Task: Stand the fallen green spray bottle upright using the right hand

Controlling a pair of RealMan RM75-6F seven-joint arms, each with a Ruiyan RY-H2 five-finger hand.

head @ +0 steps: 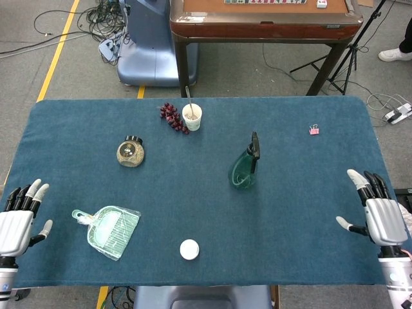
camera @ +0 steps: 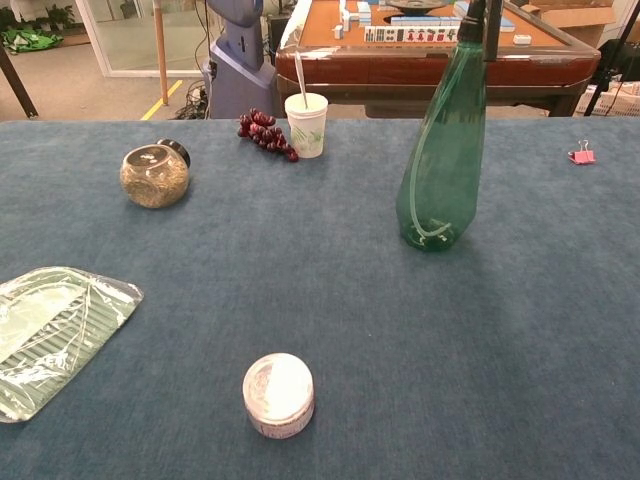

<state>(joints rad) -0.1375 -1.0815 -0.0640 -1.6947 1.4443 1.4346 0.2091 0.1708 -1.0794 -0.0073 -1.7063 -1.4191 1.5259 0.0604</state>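
The green spray bottle [head: 244, 168] stands upright on the blue table, right of centre, its black nozzle on top. The chest view shows the green spray bottle [camera: 441, 150] tall and free, with nothing touching it. My right hand [head: 381, 212] is at the table's front right corner, far from the bottle, fingers spread and holding nothing. My left hand [head: 17, 219] is at the front left corner, also spread and empty. Neither hand appears in the chest view.
A paper cup [head: 192, 116] with a spoon and a bunch of dark grapes [head: 172, 117] sit at the back. A round jar [head: 131, 152] lies left of centre. A green dustpan [head: 111, 230], a white lid [head: 189, 248] and a pink clip [head: 314, 129] also lie on the table.
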